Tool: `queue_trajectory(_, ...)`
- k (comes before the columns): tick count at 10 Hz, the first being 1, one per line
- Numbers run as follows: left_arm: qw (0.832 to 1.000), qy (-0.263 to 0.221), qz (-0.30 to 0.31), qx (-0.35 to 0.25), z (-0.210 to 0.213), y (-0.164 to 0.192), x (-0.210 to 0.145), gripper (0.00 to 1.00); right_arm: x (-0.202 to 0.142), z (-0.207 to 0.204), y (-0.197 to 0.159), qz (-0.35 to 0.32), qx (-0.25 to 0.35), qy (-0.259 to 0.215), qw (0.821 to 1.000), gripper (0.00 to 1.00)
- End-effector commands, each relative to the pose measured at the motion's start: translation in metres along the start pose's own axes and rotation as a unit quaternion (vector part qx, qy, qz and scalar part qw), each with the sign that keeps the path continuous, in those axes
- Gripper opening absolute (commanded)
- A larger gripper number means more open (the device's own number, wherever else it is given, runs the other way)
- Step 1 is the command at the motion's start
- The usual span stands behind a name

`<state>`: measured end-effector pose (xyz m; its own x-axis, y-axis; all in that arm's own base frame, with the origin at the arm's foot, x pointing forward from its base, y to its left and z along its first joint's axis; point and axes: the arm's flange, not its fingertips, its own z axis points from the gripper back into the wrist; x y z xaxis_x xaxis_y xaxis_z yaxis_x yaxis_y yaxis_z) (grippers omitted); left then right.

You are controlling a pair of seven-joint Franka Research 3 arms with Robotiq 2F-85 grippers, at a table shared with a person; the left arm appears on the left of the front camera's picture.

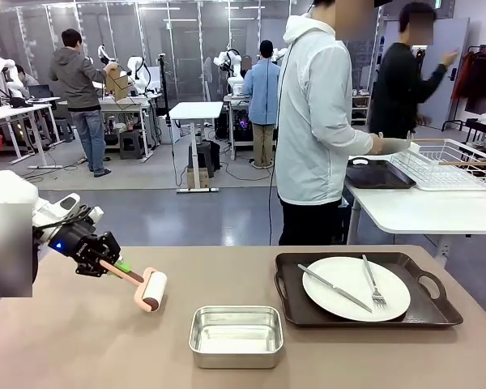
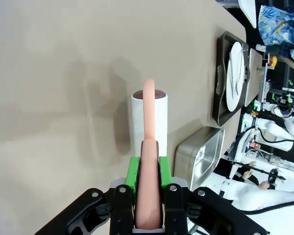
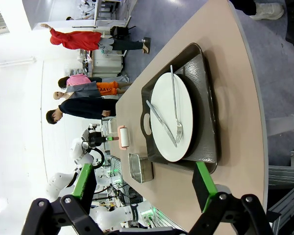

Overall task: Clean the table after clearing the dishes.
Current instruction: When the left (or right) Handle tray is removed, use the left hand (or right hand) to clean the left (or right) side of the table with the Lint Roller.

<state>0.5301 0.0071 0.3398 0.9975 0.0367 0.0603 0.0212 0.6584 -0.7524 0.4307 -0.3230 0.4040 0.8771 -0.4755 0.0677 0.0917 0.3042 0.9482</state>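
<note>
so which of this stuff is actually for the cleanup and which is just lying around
For the job: table; lint roller held in the shut left gripper; plate with fork and knife on its dark tray.
Just lying about: steel pan; white side table with wire rack and another tray.

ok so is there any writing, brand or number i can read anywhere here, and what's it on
No text can be read anywhere in these pictures, except a few letters, roughly "AAYO", on a person's orange garment in the background.
Lint roller held in the left gripper: plain, no label showing.
Steel pan, plate, tray: no print or marks.
Gear in the far room: any labels are too small and blurred to read.
</note>
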Motion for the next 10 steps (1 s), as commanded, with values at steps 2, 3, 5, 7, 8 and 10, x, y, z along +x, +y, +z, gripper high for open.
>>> queue_trajectory(2, 0.999, -0.005, -0.008, -0.034, -0.002, 0.037, 0.004, 0.21, -0.002, 0.001, 0.003, 0.002, 0.001, -0.001, 1.000, 1.00)
queue_trajectory(3, 0.999, -0.023, -0.006, -0.022, 0.003, 0.051, 0.008, 0.21, -0.002, 0.001, 0.003, 0.002, 0.001, -0.001, 1.000, 1.00)
queue_trajectory(5, 0.999, -0.050, 0.018, 0.005, 0.014, 0.080, 0.018, 0.21, -0.002, 0.001, 0.003, 0.002, 0.001, -0.001, 1.000, 1.00)
queue_trajectory(7, 0.998, -0.051, 0.025, 0.003, 0.032, 0.099, 0.021, 0.21, -0.002, 0.001, 0.003, 0.002, 0.001, -0.001, 1.000, 1.00)
queue_trajectory(8, 0.998, -0.055, 0.019, 0.018, 0.042, 0.106, 0.018, 0.21, -0.002, 0.001, 0.003, 0.002, 0.001, -0.001, 1.000, 1.00)
queue_trajectory(10, 0.996, -0.074, 0.027, 0.039, 0.066, 0.119, 0.010, 0.21, -0.002, 0.001, 0.003, 0.002, 0.001, -0.001, 1.000, 1.00)
